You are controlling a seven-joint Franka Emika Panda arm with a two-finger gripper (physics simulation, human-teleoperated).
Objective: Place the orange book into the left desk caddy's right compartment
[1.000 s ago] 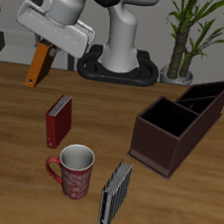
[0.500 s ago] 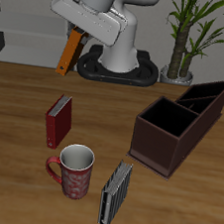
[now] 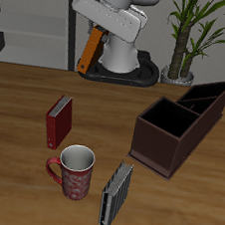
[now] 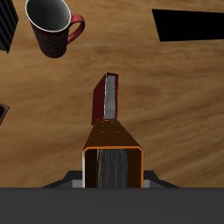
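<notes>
The orange book hangs tilted high above the table's back edge, in front of the robot's base, with my gripper shut on its upper end. In the wrist view the orange book shows edge-on, pale pages inside an orange rim, and my fingers are visible on either side of it. The desk caddy, a dark brown box with a big squarish section, stands well away from the book, nearer the table's front edge. Its compartments look empty.
A section with a diagonal divider forms the back of the caddy. A dark red book stands upright below the gripper. A red mug and a grey striped book stand near the front edge. A potted plant stands at the back.
The arm has swung the orange book along the table's back edge toward the caddy's side, now in front of the robot's base. The grip has held; nothing on the table moved.
</notes>
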